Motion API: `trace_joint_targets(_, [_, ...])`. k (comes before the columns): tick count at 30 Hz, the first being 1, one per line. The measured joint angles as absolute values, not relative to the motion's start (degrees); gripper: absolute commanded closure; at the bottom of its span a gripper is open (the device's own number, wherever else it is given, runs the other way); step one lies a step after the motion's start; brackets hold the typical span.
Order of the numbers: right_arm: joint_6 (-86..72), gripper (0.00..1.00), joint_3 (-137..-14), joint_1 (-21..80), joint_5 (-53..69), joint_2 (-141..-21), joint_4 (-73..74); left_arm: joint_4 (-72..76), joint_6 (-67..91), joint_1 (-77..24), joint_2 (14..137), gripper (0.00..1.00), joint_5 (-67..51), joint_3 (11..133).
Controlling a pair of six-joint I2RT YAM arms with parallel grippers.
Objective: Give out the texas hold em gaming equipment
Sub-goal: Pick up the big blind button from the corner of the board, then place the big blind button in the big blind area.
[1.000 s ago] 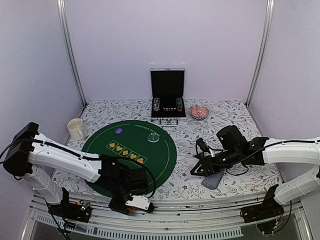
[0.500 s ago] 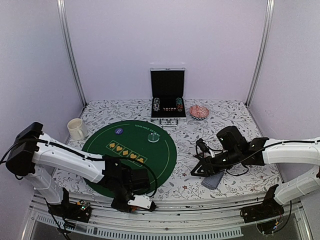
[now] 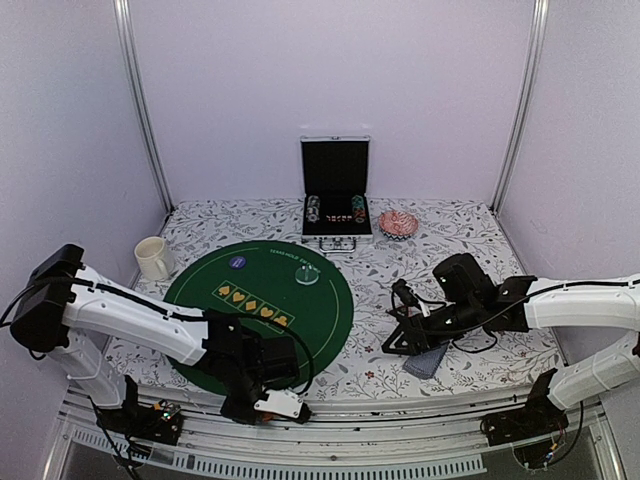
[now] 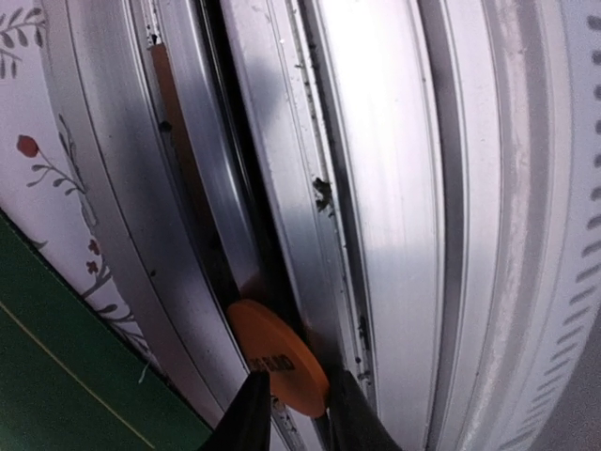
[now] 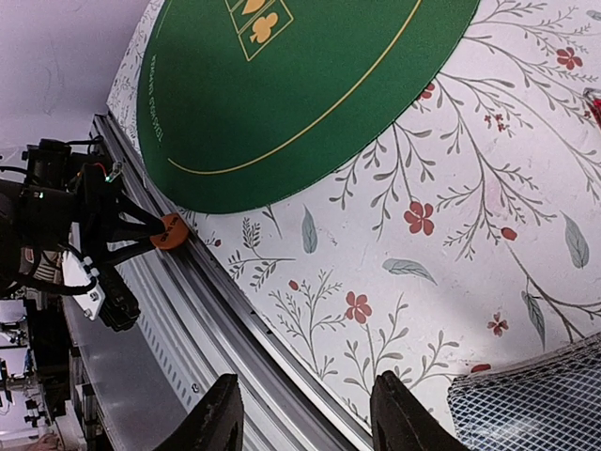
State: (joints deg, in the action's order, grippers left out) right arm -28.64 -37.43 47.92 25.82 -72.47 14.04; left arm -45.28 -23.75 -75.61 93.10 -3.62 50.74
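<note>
Orange disc [image 4: 274, 362] sits between the low-reaching left claw's closing fingers.

The small round orange disc [image 4: 279, 362] has its lower rim hidden behind the left gripper's [image 4: 289, 418] dark fingertips [image 4: 249, 418]; its dark lettering is too blurred to read; the grey-blue cross-hatched playing card [image 5: 535, 404] is cut off by the right wrist view's bottom corner; the stacked discs [image 3: 337, 212] in the open black-lined metal case [image 3: 335, 165] are too small to count.

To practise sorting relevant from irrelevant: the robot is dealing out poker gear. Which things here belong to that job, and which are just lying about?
Job: orange disc, dark blue disc, pale disc, card deck, green mat.
Lying about: white mug.
</note>
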Motion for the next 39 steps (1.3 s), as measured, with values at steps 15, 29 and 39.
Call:
trace_joint_targets(15, [-28.6,0.52,-37.4,47.9,26.3,-72.9,13.7,-42.4,-23.2,-73.6,92.5,1.0,1.6,50.8])
trace_joint_targets(29, [-28.6,0.51,-37.4,47.9,26.3,-72.9,13.7,-43.9,-22.2,-73.2,91.5,1.0,-2.3,51.5])
trace_joint_targets(39, [-28.6,0.51,-37.6,47.9,26.2,-72.8,14.4,-42.3,-18.0,-64.3,82.4,1.0,0.8,60.4])
